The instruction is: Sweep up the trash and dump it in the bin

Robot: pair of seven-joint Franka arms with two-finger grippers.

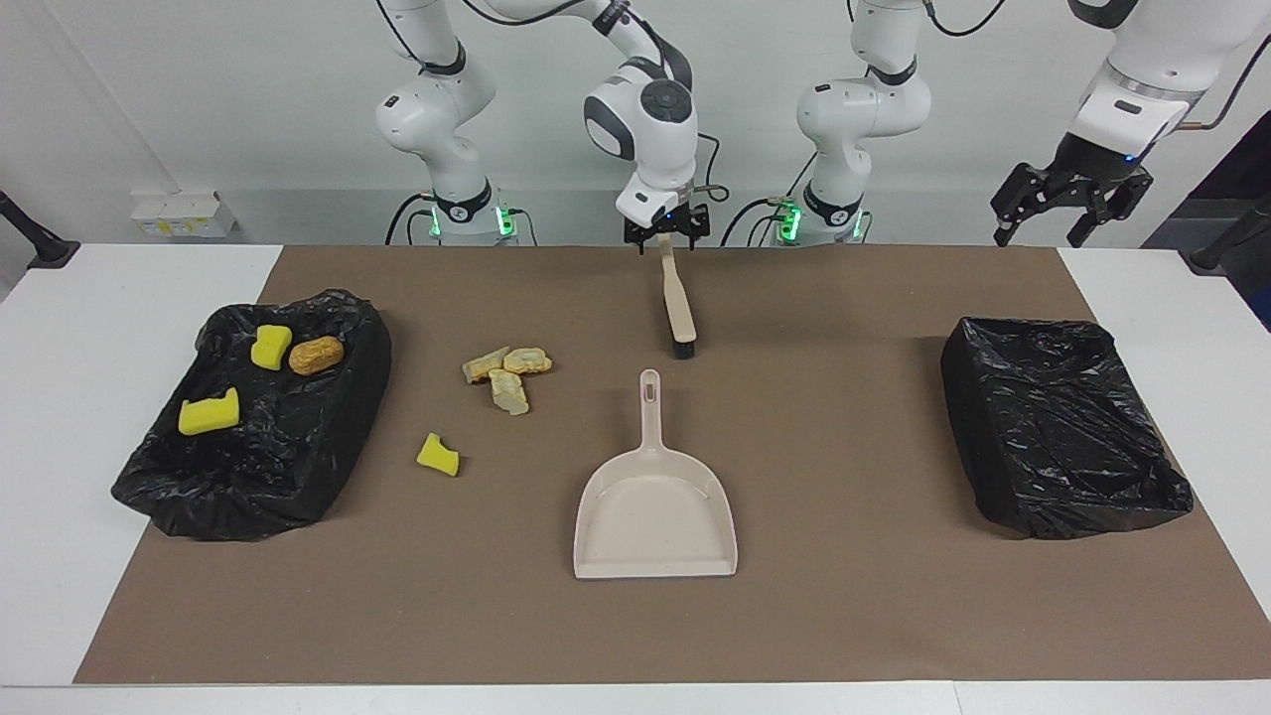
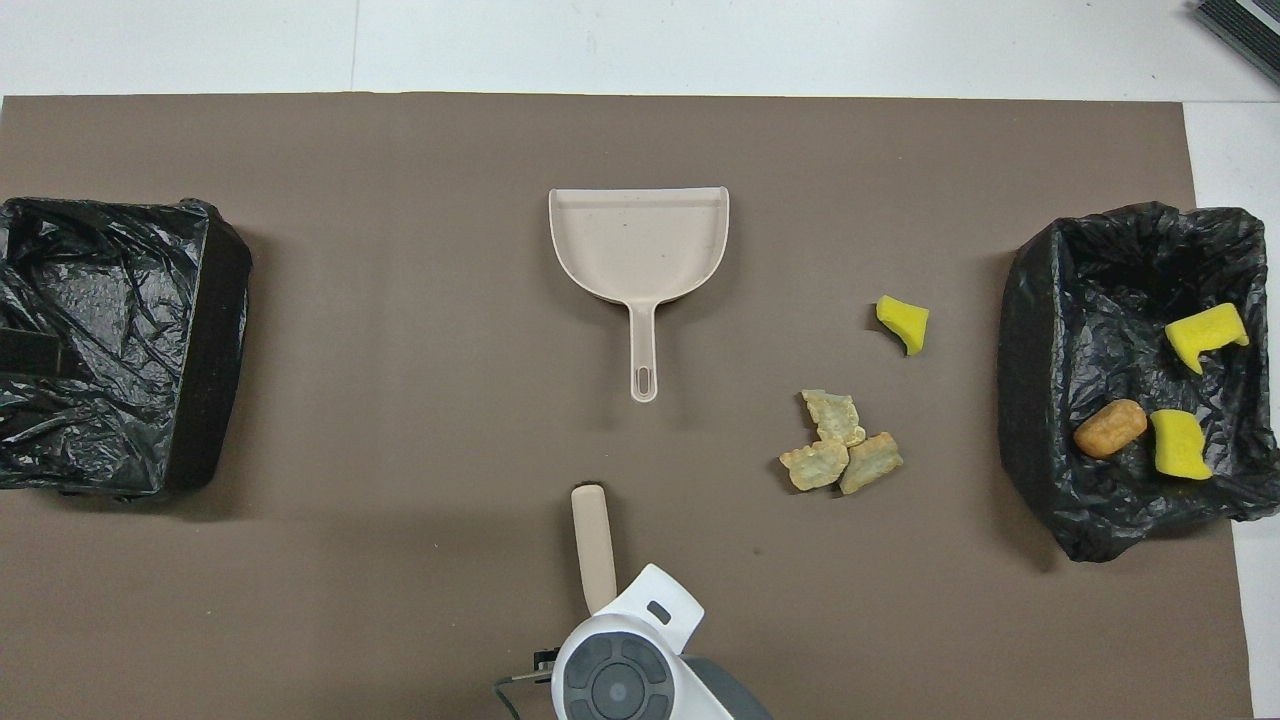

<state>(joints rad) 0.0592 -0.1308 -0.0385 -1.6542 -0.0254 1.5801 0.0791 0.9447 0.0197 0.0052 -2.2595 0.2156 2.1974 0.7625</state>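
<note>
The right gripper, at the top centre of the facing view, has its fingers open near the upper end of the brush handle; the brush rests with its dark bristles down at the mat. In the overhead view the brush shows at the bottom centre, partly under the arm.

The left gripper waits in the air at the upper right of the facing view, fingers spread apart and holding nothing.

The dustpan lies flat in the middle of the mat, its handle pointing toward the brush, apart from it.

Of the trash, three tan lumps sit touching one another left of centre in the facing view, and one yellow chunk lies just below them. Two more yellow chunks and a brown lump rest in the black-lined bin at the left of that view. A second bin stands at the right.
</note>
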